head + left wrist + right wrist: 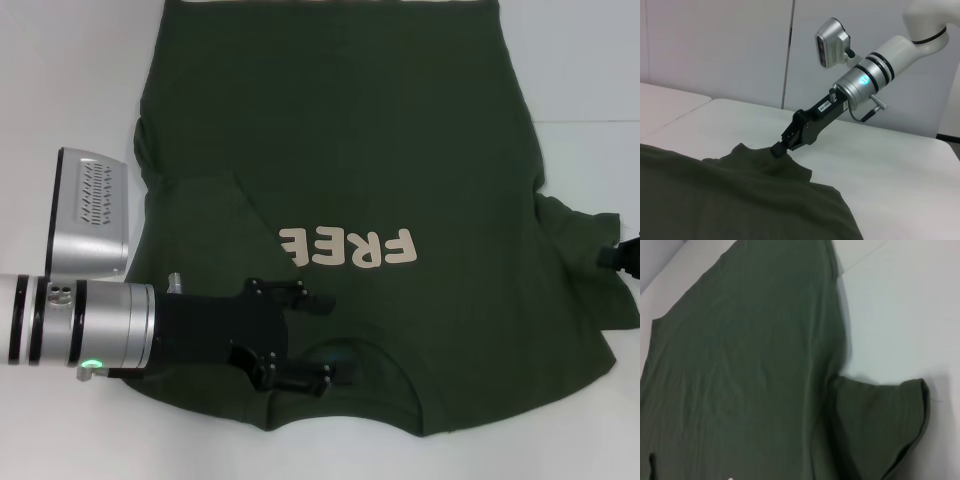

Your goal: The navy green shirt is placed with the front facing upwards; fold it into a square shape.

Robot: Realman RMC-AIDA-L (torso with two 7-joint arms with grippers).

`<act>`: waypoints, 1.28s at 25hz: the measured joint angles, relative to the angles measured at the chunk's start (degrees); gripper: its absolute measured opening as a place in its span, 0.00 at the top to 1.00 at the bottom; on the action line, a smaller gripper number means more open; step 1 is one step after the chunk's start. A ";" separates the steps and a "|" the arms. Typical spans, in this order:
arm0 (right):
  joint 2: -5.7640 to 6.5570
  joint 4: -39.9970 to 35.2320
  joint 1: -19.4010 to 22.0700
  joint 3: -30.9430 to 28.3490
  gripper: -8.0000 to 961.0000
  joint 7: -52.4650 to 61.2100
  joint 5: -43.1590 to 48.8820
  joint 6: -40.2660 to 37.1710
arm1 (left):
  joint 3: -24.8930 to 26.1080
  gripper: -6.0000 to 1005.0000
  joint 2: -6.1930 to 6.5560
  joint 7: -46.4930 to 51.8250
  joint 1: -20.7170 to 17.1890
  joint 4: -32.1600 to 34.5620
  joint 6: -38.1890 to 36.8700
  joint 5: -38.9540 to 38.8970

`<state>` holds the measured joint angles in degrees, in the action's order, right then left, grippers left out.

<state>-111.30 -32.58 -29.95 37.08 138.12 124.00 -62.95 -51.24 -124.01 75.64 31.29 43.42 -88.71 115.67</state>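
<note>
While spread flat, navy green shirt (380,150).

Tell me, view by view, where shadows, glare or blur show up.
Head view: even light, navy green shirt sharp, left gripper crisp, faint shadow beneath it. Left wrist view: right gripper sharp, soft shadow on the table. Right wrist view: sleeve soft, table pale.

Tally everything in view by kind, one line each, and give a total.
Dark olive-green cotton T-shirt with cream lettering: 1
Robot claws: 2, left claw over the collar, right claw pinching the sleeve edge
White table: 1
Total: 4
</note>
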 joint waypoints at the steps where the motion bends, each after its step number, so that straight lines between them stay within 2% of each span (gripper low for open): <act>1: 0.06 0.00 0.10 -0.07 0.93 -0.02 -0.02 0.12 | 0.00 0.17 0.00 -0.02 0.00 0.00 0.02 -0.03; 6: 0.99 -0.13 0.64 -1.33 0.98 -0.53 0.07 0.73 | 0.00 0.17 0.00 0.04 0.00 -0.01 0.12 -0.37; 12: 3.81 -0.33 0.92 -1.48 0.98 -0.70 0.07 2.73 | 0.14 0.17 -0.14 0.44 -0.02 -0.16 0.21 -0.84; 15: 4.66 -0.78 0.40 -1.49 0.98 -1.19 0.12 3.04 | 0.18 0.17 -0.16 0.50 -0.12 -0.28 0.21 -1.66; 24: 5.64 -1.73 -2.03 -0.99 0.98 -2.14 0.15 3.20 | 0.26 0.18 -0.27 1.17 -0.23 -0.45 0.25 -2.84; 32: 5.64 -2.26 -3.99 -0.73 0.98 -2.72 0.28 2.63 | 0.87 0.18 -0.27 1.24 -0.27 -0.49 0.32 -2.98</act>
<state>-105.66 -34.84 -33.94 36.35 135.40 124.28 -60.32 -50.37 -124.28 76.88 31.02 42.93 -88.39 112.70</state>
